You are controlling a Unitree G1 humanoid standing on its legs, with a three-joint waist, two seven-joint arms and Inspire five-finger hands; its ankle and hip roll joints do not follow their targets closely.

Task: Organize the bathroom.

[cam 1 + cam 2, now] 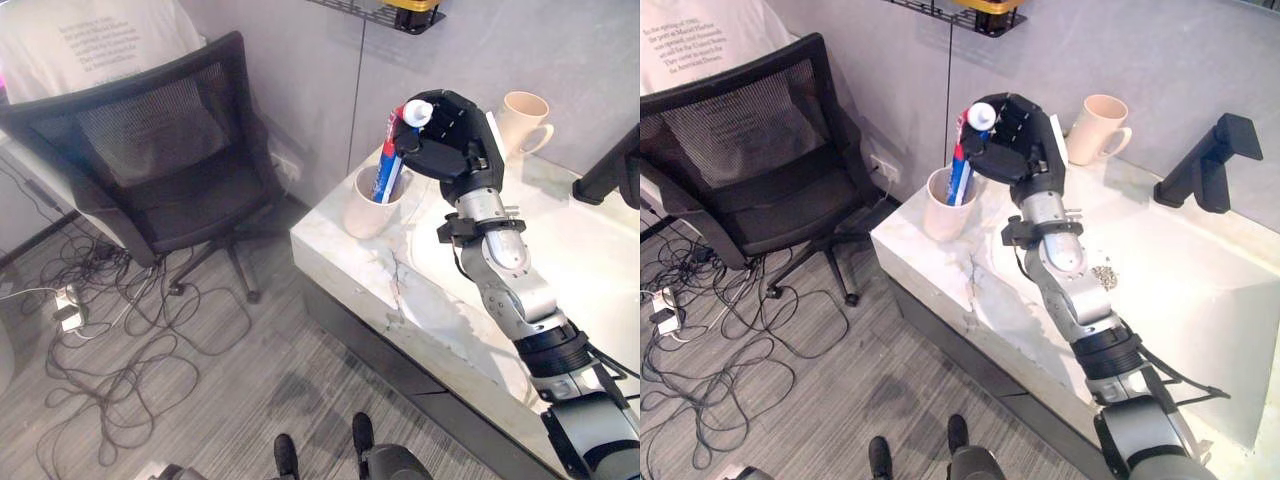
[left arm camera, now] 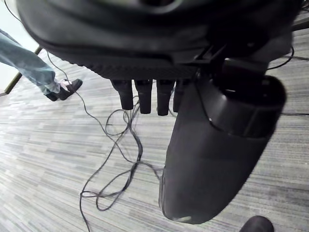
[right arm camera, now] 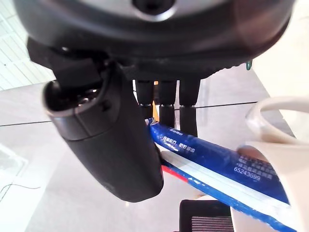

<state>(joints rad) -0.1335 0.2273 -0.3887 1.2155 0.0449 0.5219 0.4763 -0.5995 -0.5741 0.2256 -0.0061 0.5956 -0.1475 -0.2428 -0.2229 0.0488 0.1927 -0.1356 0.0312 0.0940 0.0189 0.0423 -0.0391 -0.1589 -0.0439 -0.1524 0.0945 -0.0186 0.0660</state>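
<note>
Left hand (image 2: 145,94) hangs low over the floor, fingers relaxed and straight, holding nothing. On the counter (image 1: 420,300), right hand (image 1: 445,135) grips the toothpaste tube (image 1: 388,165), thumb and fingers curled round its upper part. The tube's lower end stands in the cup (image 1: 372,205) at the counter corner, probably resting on its base. Step: dropping toothpaste into the cup. Next: let go and lift clear. A second mug (image 1: 520,120) sits behind.

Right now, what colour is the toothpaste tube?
Blue with red and white stripes, clearest in the right wrist view.
</note>
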